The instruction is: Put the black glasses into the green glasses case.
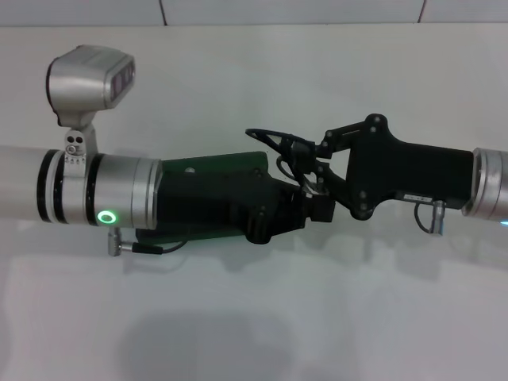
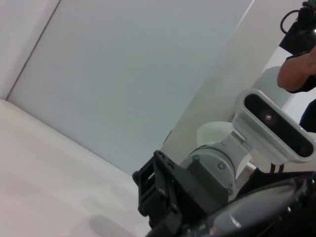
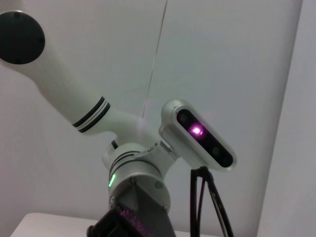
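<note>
In the head view the green glasses case (image 1: 213,166) lies on the white table, mostly covered by my left arm; a strip of it shows above the arm and another below it. My left gripper (image 1: 300,205) rests over the case's right end. The black glasses (image 1: 267,137) are held just above that end, one rounded rim and a thin temple arm showing. My right gripper (image 1: 306,163) reaches in from the right and is shut on them. Neither wrist view shows the case, but both show part of the glasses.
The white table (image 1: 254,317) stretches bare in front of and behind both arms, up to a pale wall at the back. The left wrist view shows the right arm's wrist camera (image 2: 277,127); the right wrist view shows the left arm's wrist camera (image 3: 198,133).
</note>
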Action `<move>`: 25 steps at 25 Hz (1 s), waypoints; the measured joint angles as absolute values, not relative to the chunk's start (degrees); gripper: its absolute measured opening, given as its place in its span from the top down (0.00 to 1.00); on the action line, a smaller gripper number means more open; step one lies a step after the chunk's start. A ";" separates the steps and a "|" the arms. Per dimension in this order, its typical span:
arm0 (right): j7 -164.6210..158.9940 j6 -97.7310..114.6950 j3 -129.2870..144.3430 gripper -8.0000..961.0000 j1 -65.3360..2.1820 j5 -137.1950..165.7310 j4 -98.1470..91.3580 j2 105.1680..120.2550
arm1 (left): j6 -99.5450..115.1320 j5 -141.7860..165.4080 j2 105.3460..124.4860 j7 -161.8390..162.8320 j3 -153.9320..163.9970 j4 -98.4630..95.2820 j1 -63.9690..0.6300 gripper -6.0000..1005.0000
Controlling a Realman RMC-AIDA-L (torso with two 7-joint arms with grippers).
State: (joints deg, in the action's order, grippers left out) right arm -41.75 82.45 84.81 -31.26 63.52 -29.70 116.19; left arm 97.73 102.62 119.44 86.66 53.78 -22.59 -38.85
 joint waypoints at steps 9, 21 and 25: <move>-41.75 81.58 84.40 0.88 -30.84 61.55 -29.62 116.12 | 97.82 103.24 118.47 86.98 53.82 -22.61 -37.79 0.95; -41.92 76.32 90.35 0.88 -34.74 61.78 -30.13 116.21 | 96.75 104.74 112.66 86.72 52.71 -33.06 -24.21 0.94; -42.74 71.86 95.33 0.88 -35.91 61.36 -30.38 116.20 | 95.84 105.70 112.09 86.66 50.60 -34.07 -21.79 0.94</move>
